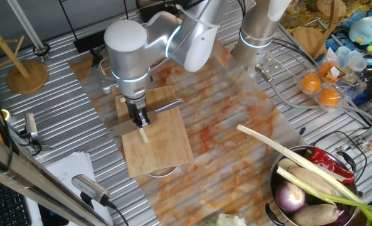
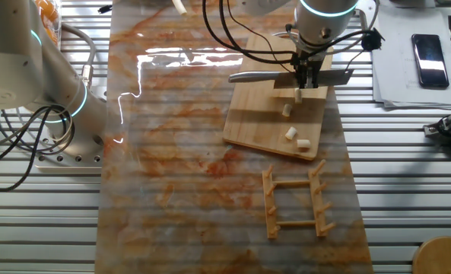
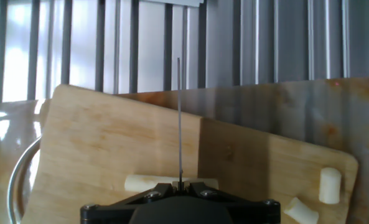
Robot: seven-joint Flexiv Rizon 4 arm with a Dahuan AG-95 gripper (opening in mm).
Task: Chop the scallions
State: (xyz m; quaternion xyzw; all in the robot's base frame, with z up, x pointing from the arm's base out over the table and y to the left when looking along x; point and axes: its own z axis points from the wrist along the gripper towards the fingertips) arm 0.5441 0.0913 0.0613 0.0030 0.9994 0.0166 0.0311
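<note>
My gripper (image 1: 139, 117) is shut on a knife (image 2: 248, 77) and holds it edge-down over the wooden cutting board (image 1: 164, 150). In the hand view the blade shows as a thin vertical line (image 3: 179, 118), with the gripper (image 3: 179, 186) at the bottom edge. The scallion, a cream-white stalk (image 3: 140, 183), lies crosswise right under the blade; it also shows in one fixed view (image 1: 144, 134). In the other fixed view a short piece (image 2: 298, 93) sits below the gripper (image 2: 307, 78). Cut chunks (image 2: 287, 110) (image 2: 291, 134) (image 2: 303, 143) lie on the board (image 2: 259, 122); two show in the hand view (image 3: 330, 185) (image 3: 301, 210).
A metal bowl (image 1: 275, 182) at the front right holds a purple onion (image 1: 291, 198), a red chili (image 1: 327, 162) and a long leafy stalk (image 1: 286, 152). A wooden rack (image 2: 293, 202) lies beside the board. A second arm's base (image 2: 58, 114) stands at the left. A wooden stand (image 1: 27, 76) is at the back left.
</note>
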